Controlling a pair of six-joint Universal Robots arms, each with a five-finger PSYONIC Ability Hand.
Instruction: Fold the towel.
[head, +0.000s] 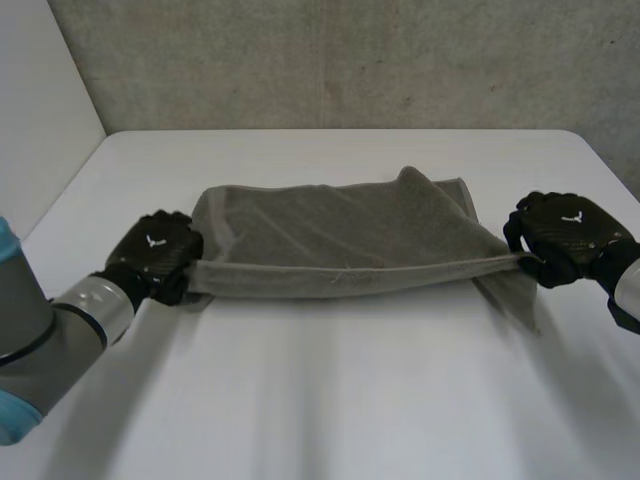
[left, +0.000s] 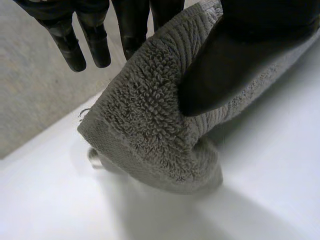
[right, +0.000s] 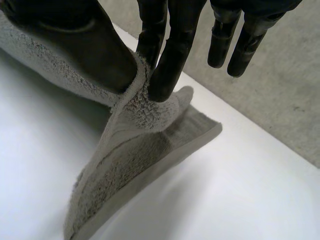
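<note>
Towel (head: 340, 235): grey terry cloth, spread crosswise at mid-table between the two hands. Its near long edge is stretched taut from hand to hand.
Left hand (left: 235, 60): at the towel's near left corner. The thumb presses the looped pile against the fingers behind it, pinching the corner. The other fingers hang straight, clear of the cloth.
Right hand (right: 90, 45): at the near right corner. The thumb and neighbouring fingers nip the bunched edge, and the remaining fingers are extended and touch nothing. A flap of towel hangs below the pinch, down to the table.
Near edge: appears raised just off the surface, though the head view leaves this uncertain.
Table (head: 330, 400): white.
Wall (head: 350, 60): rough grey, behind the table.
</note>
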